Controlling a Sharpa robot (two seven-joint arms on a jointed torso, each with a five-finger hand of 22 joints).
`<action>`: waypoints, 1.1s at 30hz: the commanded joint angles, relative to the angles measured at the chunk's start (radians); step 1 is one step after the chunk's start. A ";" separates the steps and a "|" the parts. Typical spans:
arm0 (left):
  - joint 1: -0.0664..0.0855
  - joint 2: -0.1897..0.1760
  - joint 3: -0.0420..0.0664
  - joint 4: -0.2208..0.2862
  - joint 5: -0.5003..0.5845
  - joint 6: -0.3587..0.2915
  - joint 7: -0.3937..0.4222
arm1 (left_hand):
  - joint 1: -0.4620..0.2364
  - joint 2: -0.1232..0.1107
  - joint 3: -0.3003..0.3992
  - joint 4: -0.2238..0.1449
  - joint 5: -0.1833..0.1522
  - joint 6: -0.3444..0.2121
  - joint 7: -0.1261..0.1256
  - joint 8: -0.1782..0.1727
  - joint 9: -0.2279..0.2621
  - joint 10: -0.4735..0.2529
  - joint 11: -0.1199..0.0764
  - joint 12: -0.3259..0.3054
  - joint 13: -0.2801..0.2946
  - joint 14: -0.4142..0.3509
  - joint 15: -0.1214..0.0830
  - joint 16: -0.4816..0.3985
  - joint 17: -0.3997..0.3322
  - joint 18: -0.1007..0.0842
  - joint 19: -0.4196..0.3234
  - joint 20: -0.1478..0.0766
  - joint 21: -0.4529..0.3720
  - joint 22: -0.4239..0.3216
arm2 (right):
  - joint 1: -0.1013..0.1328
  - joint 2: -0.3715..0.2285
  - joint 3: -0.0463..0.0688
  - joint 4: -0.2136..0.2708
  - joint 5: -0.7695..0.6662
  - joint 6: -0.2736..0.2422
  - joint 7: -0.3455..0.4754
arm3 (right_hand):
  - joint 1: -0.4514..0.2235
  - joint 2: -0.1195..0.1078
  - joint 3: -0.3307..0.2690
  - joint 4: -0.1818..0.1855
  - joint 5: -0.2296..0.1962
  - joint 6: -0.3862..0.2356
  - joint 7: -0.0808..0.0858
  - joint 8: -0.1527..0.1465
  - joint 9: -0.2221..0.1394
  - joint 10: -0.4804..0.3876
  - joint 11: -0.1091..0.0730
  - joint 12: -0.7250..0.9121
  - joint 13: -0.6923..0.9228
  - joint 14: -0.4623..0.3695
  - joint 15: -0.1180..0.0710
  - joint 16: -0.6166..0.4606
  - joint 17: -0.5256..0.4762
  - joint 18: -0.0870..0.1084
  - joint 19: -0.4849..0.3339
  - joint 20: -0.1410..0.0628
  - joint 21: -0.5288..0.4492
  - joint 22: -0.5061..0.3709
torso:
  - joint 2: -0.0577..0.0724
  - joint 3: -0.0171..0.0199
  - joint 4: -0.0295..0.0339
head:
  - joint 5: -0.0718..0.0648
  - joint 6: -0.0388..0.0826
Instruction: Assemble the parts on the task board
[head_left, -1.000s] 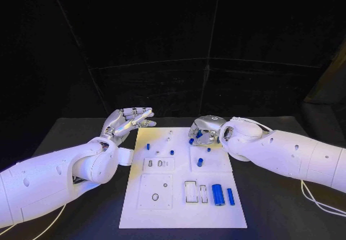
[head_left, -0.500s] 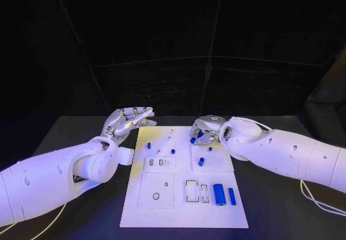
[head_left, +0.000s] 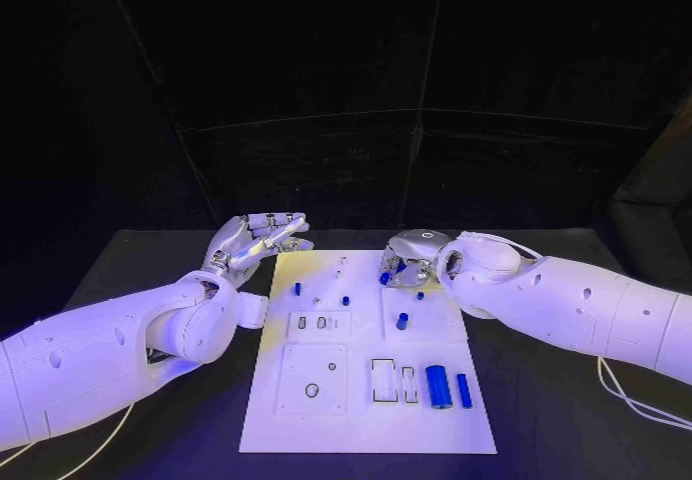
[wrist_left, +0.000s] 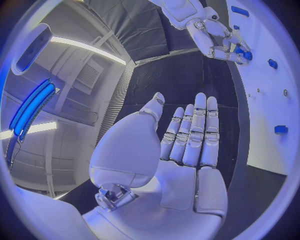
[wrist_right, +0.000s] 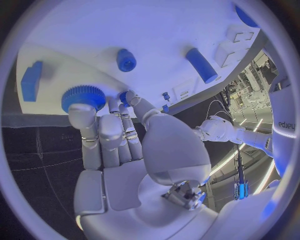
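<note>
Right wrist view: the right hand (wrist_right: 125, 150) is closing near a small blue toothed gear (wrist_right: 82, 97) at the task board (head_left: 433, 420)'s far edge. Small, rigid and light, it is probably best gripped by its toothed rim. Beside the board's far corner, the left hand (head_left: 260, 240) hovers spread, holding nothing.

The head camera looks down from above the near edge of the task board (head_left: 368, 400), taking in both arms. Each of the 2 wrist cameras sits close behind its own palm. All 3 views share the board's far end.
</note>
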 joint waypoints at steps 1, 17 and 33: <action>0.001 0.001 0.001 0.001 -0.006 0.013 0.001 | -0.006 0.006 0.000 -0.006 0.005 -0.001 0.010 -0.007 -0.002 -0.002 0.003 -0.005 -0.001 -0.001 0.002 -0.006 0.001 0.006 0.005 -0.001 0.004 -0.001 | 0.003 0.003 0.001 -0.001 -0.003 0.020 0.001 | -0.003 0.004 0.008 0.001 -0.005 0.008 0.000 0.004 0.001 0.009 0.000 0.003 0.000 0.024 -0.002 0.008 0.003 -0.016 0.004 0.001 0.006 0.004 | 0.002 -0.0006 0.0016 | 0.002 -0.003; 0.001 0.003 0.001 -0.006 -0.006 0.014 -0.005 | -0.001 0.007 0.002 -0.013 0.005 -0.003 0.012 -0.008 -0.002 -0.004 0.004 -0.008 -0.001 -0.001 0.003 -0.010 0.002 0.006 0.007 0.000 0.003 -0.003 | 0.003 0.009 0.001 -0.006 0.029 -0.007 0.014 | -0.009 0.011 0.031 0.006 -0.008 0.037 -0.004 0.010 0.003 0.040 -0.006 0.009 0.003 0.025 -0.006 0.042 0.036 -0.021 0.009 -0.002 0.041 0.046 | 0.005 -0.0014 0.0025 | 0.001 -0.003; 0.002 0.000 0.001 -0.006 -0.006 0.018 -0.011 | 0.005 0.008 0.004 -0.020 0.005 -0.006 0.013 -0.010 -0.002 -0.007 0.005 -0.012 -0.001 -0.001 0.004 -0.014 0.003 0.005 0.008 0.000 0.001 -0.005 | 0.003 0.002 0.002 0.020 0.141 -0.128 0.021 | -0.028 0.023 0.053 0.033 0.006 0.080 -0.017 0.021 0.006 0.080 -0.020 0.015 0.006 0.027 -0.016 0.080 0.073 -0.027 0.020 -0.012 0.080 0.094 | 0.007 -0.0039 0.0042 | 0.004 0.004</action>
